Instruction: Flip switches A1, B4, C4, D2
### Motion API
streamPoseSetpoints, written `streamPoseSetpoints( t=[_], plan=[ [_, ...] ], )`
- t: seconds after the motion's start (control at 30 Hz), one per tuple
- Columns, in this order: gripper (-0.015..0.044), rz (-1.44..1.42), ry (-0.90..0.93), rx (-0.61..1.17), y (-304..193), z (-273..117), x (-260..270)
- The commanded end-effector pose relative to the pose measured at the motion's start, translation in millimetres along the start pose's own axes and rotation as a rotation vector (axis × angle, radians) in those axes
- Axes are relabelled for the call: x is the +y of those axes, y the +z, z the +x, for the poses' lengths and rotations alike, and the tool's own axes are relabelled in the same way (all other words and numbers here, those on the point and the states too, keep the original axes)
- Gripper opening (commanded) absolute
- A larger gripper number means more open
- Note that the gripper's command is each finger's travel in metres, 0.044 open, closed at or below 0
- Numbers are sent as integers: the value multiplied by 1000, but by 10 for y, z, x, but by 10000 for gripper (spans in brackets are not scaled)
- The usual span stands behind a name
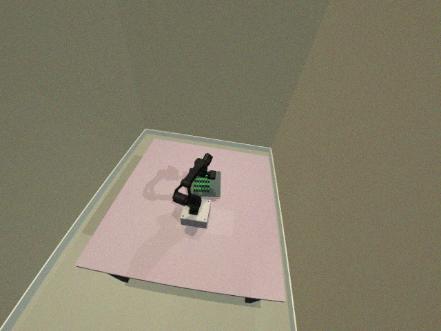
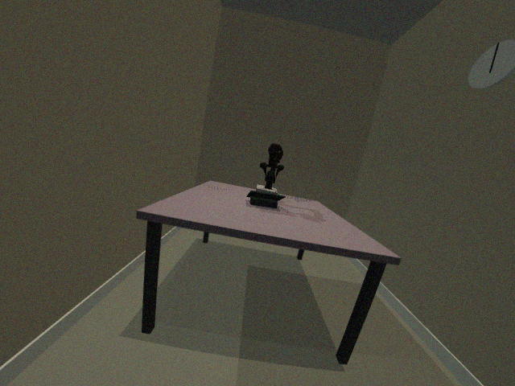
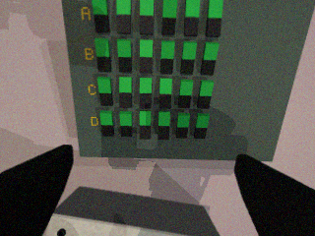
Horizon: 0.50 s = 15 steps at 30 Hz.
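— Four rows of green-and-black rocker switches (image 3: 155,69) show on the flat grey-green switch panel (image 3: 256,88), lettered A to D down its left edge in yellow. Six columns, as far as I can count. Why is the black robot arm (image 1: 192,178) hung above it like that?

— My guess is it wants the whole grid in sight before choosing a target. Its black parallel-jaw gripper (image 3: 153,189) hangs over the near edge of the panel, apart from it, with the fingers spread wide and nothing between them.

— So nothing has been pressed?

— I cannot tell. Every switch looks alike from the wrist view: green half away from the arm, dark half toward it. Which end is raised is not clear.

— And where does the panel lie?

— Flat on the pale pink bench (image 1: 242,249), just beyond the arm's white square base (image 1: 196,215), which puts every row within reach.

— What about the room?

— Dim, olive-brown walls, a dull floor with a pale border strip, black legs under the bench, and a grey round disc (image 2: 492,64) high on one wall.
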<state>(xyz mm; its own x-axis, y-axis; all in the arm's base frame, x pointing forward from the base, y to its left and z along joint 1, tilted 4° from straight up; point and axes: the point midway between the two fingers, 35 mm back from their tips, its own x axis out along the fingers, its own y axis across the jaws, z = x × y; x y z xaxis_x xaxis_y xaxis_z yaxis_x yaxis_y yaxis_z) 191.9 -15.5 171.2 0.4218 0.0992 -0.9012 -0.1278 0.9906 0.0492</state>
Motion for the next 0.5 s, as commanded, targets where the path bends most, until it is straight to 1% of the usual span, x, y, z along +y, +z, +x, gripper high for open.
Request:
streamPoseSetpoints(
  t=[0.0, 0.17, 0.33, 0.47],
  plan=[
    [374, -2, 1, 2, 11, 13, 6],
    [242, -41, 14, 30, 301, 377, 196],
    [111, -47, -17, -19, 693, 818, 526],
    [6, -46, -20, -30, 745, 885, 595]
  ],
)
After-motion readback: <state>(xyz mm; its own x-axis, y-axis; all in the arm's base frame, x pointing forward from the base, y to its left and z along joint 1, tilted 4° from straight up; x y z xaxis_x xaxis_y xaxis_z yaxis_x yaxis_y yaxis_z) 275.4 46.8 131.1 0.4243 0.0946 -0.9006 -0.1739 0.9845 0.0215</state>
